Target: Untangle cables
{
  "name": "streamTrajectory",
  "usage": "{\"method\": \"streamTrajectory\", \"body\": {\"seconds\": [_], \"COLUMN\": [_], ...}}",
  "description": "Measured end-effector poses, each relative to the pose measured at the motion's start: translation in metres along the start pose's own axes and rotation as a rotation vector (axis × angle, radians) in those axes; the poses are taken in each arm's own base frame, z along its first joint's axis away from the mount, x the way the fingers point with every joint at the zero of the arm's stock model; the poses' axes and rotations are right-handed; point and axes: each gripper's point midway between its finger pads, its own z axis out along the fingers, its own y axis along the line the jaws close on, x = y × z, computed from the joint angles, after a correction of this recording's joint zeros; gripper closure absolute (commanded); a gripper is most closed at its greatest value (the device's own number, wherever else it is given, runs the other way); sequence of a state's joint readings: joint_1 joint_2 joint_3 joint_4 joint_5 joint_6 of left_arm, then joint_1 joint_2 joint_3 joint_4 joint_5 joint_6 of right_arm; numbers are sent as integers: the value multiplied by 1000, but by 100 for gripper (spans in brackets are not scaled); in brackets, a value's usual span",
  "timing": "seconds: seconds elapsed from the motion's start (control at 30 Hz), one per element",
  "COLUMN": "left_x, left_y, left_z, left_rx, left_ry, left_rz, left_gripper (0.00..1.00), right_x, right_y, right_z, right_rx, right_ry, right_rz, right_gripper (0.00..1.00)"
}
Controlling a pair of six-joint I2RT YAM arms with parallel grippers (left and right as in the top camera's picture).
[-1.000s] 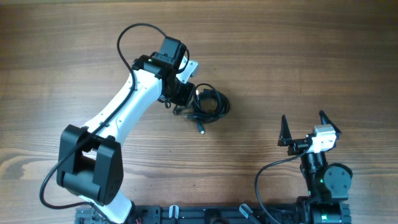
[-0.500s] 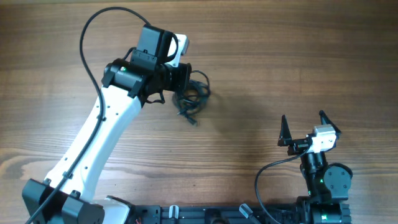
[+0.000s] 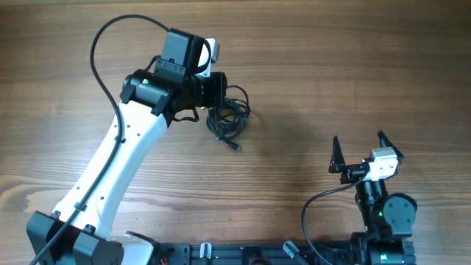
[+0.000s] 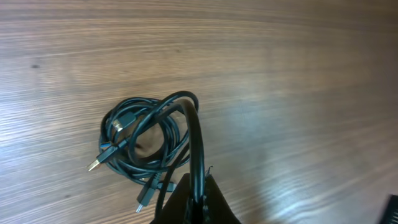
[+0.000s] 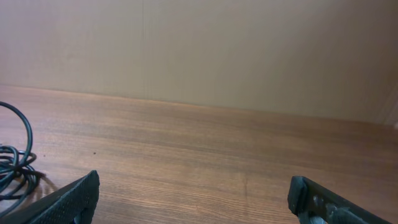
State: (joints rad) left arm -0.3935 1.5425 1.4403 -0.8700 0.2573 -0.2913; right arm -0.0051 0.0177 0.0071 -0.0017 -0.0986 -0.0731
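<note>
The cables point(image 3: 229, 118) are a small tangled coil of thin black cords with plug ends, lying on the wooden table just right of my left gripper point(image 3: 218, 99). In the left wrist view the coil point(image 4: 144, 142) lies ahead, and one strand runs up into my left gripper point(image 4: 199, 202), which is shut on it. A gold-tipped plug point(image 4: 94, 164) sticks out at the coil's left. My right gripper point(image 3: 360, 149) is open and empty at the lower right, far from the coil. In the right wrist view its fingers point(image 5: 193, 193) frame bare table, with cable loops point(image 5: 15, 165) at the left edge.
The left arm's thick black wire point(image 3: 110, 44) arcs over the table at upper left. A beige wall point(image 5: 199, 50) stands beyond the table's far edge in the right wrist view. The arm bases and a black rail point(image 3: 243, 254) line the front edge.
My left arm rose almost straight up over the last second, dragging the coil left. In the last half second the coil shifted only slightly. The right arm has not moved.
</note>
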Motion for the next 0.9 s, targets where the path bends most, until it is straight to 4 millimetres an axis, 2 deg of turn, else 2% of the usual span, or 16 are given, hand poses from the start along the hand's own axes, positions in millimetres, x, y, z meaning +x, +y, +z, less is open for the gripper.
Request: {"method": "streamTrajectory", "body": {"seconds": [0.17, 0.2, 0.23, 0.33, 0.43, 0.57, 0.6, 0.63, 0.73, 0.77, 0.8, 0.83, 0.9], "left_x": [3, 3, 3, 2, 3, 6, 6, 7, 9, 9, 9, 10, 10], "left_y": [-13, -15, -16, -19, -20, -25, -26, -27, -30, -30, -30, -30, -30], "left_z": [-1, -1, -1, -1, -1, 0, 0, 0, 1, 1, 1, 1, 1], "left_rx": [75, 83, 90, 104, 109, 117, 118, 120, 124, 124, 124, 124, 123], "left_ry": [23, 23, 22, 21, 24, 31, 32, 34, 38, 38, 39, 41, 42], "left_rz": [-3, -4, -3, -5, -3, 3, 6, 9, 16, 16, 15, 12, 10], "left_gripper": [89, 86, 78, 75, 63, 62, 58, 43, 38, 29, 11, 3, 0], "right_x": [0, 0, 0, 0, 0, 0, 0, 0, 0, 0, 0, 0, 0], "right_y": [0, 0, 0, 0, 0, 0, 0, 0, 0, 0, 0, 0, 0], "right_z": [0, 0, 0, 0, 0, 0, 0, 0, 0, 0, 0, 0, 0], "right_rx": [0, 0, 0, 0, 0, 0, 0, 0, 0, 0, 0, 0, 0], "right_ry": [0, 0, 0, 0, 0, 0, 0, 0, 0, 0, 0, 0, 0], "right_rz": [0, 0, 0, 0, 0, 0, 0, 0, 0, 0, 0, 0, 0], "right_gripper": [0, 0, 0, 0, 0, 0, 0, 0, 0, 0, 0, 0, 0]}}
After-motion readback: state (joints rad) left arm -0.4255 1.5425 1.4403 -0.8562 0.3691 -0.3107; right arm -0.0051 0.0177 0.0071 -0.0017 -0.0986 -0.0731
